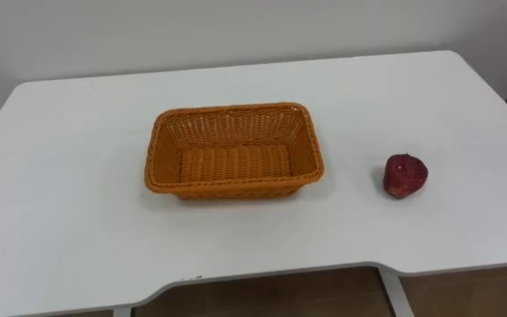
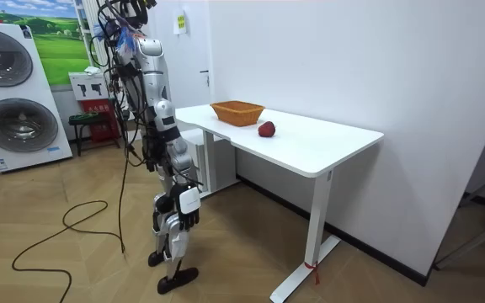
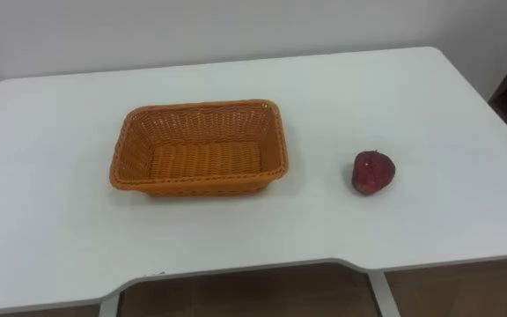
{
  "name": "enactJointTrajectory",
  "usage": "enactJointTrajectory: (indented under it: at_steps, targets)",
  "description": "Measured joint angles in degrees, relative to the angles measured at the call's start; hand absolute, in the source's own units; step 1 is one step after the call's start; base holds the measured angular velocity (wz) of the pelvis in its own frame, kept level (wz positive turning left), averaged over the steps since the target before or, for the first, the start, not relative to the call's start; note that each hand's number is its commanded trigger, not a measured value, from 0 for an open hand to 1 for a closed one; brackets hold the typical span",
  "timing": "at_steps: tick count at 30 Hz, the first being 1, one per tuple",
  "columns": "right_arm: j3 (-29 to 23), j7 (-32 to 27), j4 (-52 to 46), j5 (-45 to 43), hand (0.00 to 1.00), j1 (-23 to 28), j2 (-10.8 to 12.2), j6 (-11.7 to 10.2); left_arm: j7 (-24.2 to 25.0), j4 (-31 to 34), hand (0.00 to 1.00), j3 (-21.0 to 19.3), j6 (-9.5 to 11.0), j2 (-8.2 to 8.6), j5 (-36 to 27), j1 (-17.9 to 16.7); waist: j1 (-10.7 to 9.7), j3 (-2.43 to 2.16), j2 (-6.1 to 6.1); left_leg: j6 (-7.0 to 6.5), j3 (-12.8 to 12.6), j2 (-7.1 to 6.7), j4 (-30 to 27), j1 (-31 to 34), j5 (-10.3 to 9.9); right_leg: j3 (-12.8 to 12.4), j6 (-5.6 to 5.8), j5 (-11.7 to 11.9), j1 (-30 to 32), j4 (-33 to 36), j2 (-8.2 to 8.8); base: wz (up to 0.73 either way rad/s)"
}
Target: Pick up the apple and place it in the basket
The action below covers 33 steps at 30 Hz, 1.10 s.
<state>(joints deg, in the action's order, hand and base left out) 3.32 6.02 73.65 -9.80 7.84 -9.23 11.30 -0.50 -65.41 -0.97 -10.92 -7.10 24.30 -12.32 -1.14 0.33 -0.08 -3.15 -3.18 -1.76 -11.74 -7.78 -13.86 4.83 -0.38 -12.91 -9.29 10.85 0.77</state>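
Left eye view: a dark red apple [image 1: 405, 175] rests on the white rectangular table [image 1: 77, 194] at centre right of the frame, well apart from the empty orange woven wicker basket [image 1: 233, 111] sitting at the centre. Room view has the robot standing on the wooden floor [image 2: 74, 252] at the left of the frame, near the table's end. Its right hand [image 2: 189, 204] hangs low beside its leg, and I cannot tell whether the fingers are spread or curled.
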Motion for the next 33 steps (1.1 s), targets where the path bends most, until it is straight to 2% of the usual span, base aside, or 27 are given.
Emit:
enactJointTrajectory:
  at_steps: [7, 10, 13, 14, 16, 17, 18, 19, 21, 22, 24, 27, 30, 33]
  targets:
    - [0.0, -0.2, 0.0, 0.1, 0.00, 0.0, 0.0, 0.0, 0.0, -0.1, 0.00, 0.0, 0.0, 0.00, 0.0, 0.0, 0.1, 0.04, -0.43, 0.00, 0.0, -0.01, 0.0, 0.1, 0.0, -0.2, 0.00, 0.0, 0.0, -0.1, 0.00, 0.00]
    - [-0.3, -1.7, -0.1, 2.7, 0.00, 0.0, 0.0, -0.1, -0.1, 0.4, 0.00, -0.1, 0.2, -0.03, 0.0, -0.3, 0.1, 0.04, -0.71, 0.00, -0.2, 0.00, 0.1, 0.2, 0.0, -0.2, 0.01, 0.0, 0.2, -0.1, -0.01, -0.02]
    - [-0.7, -4.8, -0.1, 9.4, 0.00, 0.0, 0.0, -0.8, -0.6, 0.2, 0.00, -0.2, 0.9, -0.12, -0.8, -0.1, -0.1, 0.14, -1.13, 0.00, -0.2, -0.03, 0.1, 0.1, 0.0, -0.2, 0.02, 0.0, 0.1, -0.2, 0.02, 0.02]
    - [-0.9, -6.0, 0.1, 12.5, 0.00, 0.3, 0.1, -1.0, -1.1, -0.3, 0.00, -0.5, 1.6, -0.14, -0.9, 0.2, 0.0, 0.34, -1.36, -0.01, -0.1, -0.03, 0.1, 0.1, 0.0, -0.3, 0.02, 0.0, -0.1, -0.1, 0.02, 0.03]
    - [-3.2, -8.2, 0.2, 17.3, 0.00, 0.8, 0.1, -1.0, -1.5, -1.1, 0.00, -0.9, 2.4, -0.10, -1.1, 0.0, -0.1, 0.55, -1.46, -0.01, -0.2, 0.00, 0.1, 0.1, 0.0, -0.4, 0.02, 0.0, -0.1, -0.1, -0.01, -0.06]
    - [-6.1, -10.3, 0.0, 23.6, 0.00, 1.0, 0.1, -1.3, -1.6, -0.9, 0.00, -1.2, 2.7, -0.09, -1.2, 0.0, -0.1, 0.60, -1.57, -0.01, -0.8, 0.11, 0.1, 0.1, 0.0, -0.7, 0.01, 0.0, 0.1, -0.1, -0.09, -0.21]
    - [-10.2, -12.0, -0.9, 31.6, 0.00, 1.0, 0.1, -2.3, -1.7, -0.9, 0.00, -2.1, 3.0, -0.07, -1.2, -0.1, -0.3, 0.66, -1.58, -0.01, -1.3, 0.20, 0.1, 0.0, 0.0, -1.2, -0.02, 0.0, 0.3, 0.0, -0.17, -0.23]
    - [-12.1, -12.9, -1.5, 35.3, 0.00, 1.0, 0.1, -2.9, -1.8, -0.9, 0.00, -2.8, 3.2, -0.07, -1.1, -0.2, -0.5, 0.65, -1.60, -0.01, -1.4, 0.20, 0.1, 0.0, 0.0, -1.6, -0.03, 0.0, 0.3, 0.0, -0.17, -0.14]
    - [-20.0, -16.4, -7.1, 47.0, 0.00, 1.0, 0.0, -4.1, -2.5, 0.4, 0.00, -6.2, 4.5, -0.07, -1.1, -1.3, -1.7, 0.65, -1.62, -0.05, -1.5, 0.14, 0.2, 0.0, 0.0, -1.6, -0.02, 0.0, 0.4, 0.2, -0.13, -0.02]
    - [-21.9, -17.2, -9.0, 49.8, 0.00, 1.0, 0.0, -4.5, -2.8, 0.9, 0.00, -7.2, 4.9, -0.08, -1.1, -2.0, -1.8, 0.62, -1.58, -0.08, -1.6, 0.13, 0.1, 0.1, 0.0, -1.5, -0.01, 0.0, 0.6, 0.2, -0.14, -0.04]
    - [-26.1, -20.0, -14.5, 60.7, 0.00, 0.5, -0.2, -7.8, -4.0, 1.9, 0.00, -10.2, 6.0, -0.55, -1.2, -2.4, -2.0, 0.46, -1.52, -0.09, -1.8, 0.13, -0.1, 0.4, -0.1, -1.7, 0.02, 0.0, 1.1, -0.1, -0.15, -0.04]
    - [-29.7, -24.7, -21.9, 68.5, 0.00, 0.1, -0.4, -10.2, -5.1, 2.6, 0.00, -12.4, 6.9, -1.16, -1.2, -3.5, -2.5, 0.06, -1.78, -0.10, -1.8, 0.03, 0.0, 0.3, -0.1, -1.7, 0.03, 0.0, 1.1, 0.0, -0.15, 0.00]
    - [-32.4, -29.1, -25.3, 70.8, 0.00, -0.9, -0.7, -13.2, -6.6, 2.8, 0.00, -13.7, 7.4, -1.22, -1.1, -4.3, -3.1, -0.39, -1.86, -0.09, -2.0, 0.02, 0.1, 0.4, 0.0, -1.6, 0.04, 0.0, 1.1, 0.0, -0.19, 0.01]
    - [-34.3, -33.8, -28.8, 70.6, 0.00, -1.2, -0.9, -14.6, -6.8, 3.5, 0.00, -14.3, 7.5, -1.22, -1.1, -5.2, -3.2, -0.55, -1.81, -0.09, -2.1, -0.07, 0.1, 0.5, 0.0, -1.6, 0.04, 0.0, 1.1, 0.0, -0.22, 0.00]
